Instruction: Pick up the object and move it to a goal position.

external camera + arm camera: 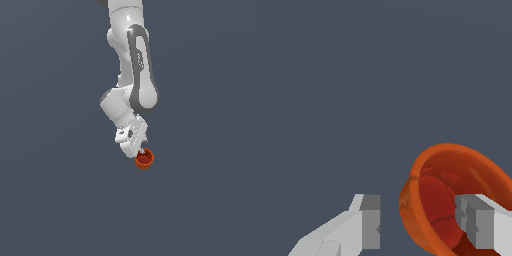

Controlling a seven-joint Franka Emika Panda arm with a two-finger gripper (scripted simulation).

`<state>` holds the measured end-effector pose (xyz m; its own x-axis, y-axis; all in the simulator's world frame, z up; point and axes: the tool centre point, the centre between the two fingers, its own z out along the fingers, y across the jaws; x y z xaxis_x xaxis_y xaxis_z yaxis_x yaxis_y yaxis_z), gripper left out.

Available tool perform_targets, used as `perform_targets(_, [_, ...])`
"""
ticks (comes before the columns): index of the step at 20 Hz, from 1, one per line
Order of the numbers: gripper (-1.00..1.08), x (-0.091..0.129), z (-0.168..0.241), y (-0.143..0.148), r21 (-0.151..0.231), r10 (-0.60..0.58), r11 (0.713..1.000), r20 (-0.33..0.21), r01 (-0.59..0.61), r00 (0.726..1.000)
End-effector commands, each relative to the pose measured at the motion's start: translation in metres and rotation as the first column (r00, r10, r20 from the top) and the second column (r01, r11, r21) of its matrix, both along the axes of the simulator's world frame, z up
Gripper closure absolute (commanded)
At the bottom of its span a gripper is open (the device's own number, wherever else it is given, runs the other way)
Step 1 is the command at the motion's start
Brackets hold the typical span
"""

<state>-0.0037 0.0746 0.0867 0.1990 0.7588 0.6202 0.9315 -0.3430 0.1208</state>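
Note:
The object (pixel 144 159) is a small orange-red cup with a darker red inside, just below the arm's fingertips in the exterior view. My gripper (pixel 141 151) reaches down over its rim. In the wrist view the cup (pixel 428 165) looks tilted, its mouth turned toward the camera. One finger (pixel 476 225) stands inside the cup and the other finger (pixel 370 222) outside it, so the gripper (pixel 418 225) straddles the near wall. A visible gap separates the outer finger from the wall. The gripper is open.
Only a plain dark grey-blue surface (pixel 60 200) shows around the arm and cup. No other object and no goal marker are in view.

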Motion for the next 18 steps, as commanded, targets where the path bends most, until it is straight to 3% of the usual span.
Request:
perform_targets(1, [-0.20,0.001,0.001,-0.003,0.004,-0.003,1.000,-0.002,0.003,1.000])
perform_targets(14, [-0.20,0.009,-0.022,0.014,0.006,-0.004,1.000,-0.003,0.004,1.000])
perform_targets(15, [1.08,0.009,-0.022,0.014,0.006,-0.004,1.000,-0.003,0.004,1.000])
perform_targets(18, [1.08,0.009,-0.022,0.014,0.006,-0.004,1.000,-0.003,0.004,1.000])
